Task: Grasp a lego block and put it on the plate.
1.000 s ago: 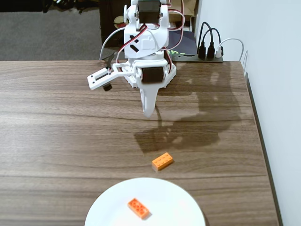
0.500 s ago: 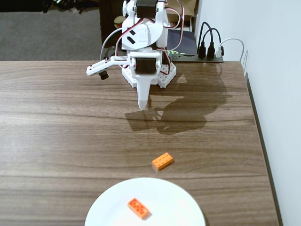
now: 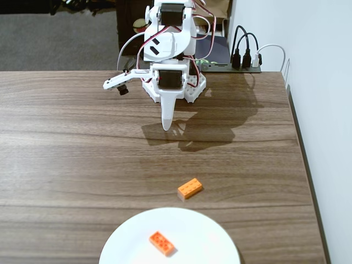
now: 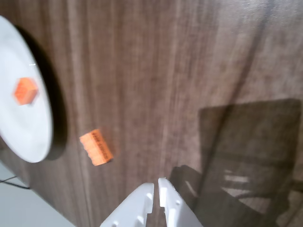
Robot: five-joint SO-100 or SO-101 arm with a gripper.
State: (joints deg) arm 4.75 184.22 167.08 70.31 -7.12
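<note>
The plate [image 3: 217, 242] sits at the near edge of the wooden table [image 3: 71, 143] in the fixed view and serves as reference. 1 orange lego block [image 3: 161, 242] lies on the plate, left of its centre. A 2nd lego block [image 3: 190, 188] rests on the table just beyond the plate's far rim, not touching it. The gripper [image 3: 166, 126] hangs well beyond the plate, near the arm base, fingers pressed together and holding nothing, tip pointing down above the table.
</note>
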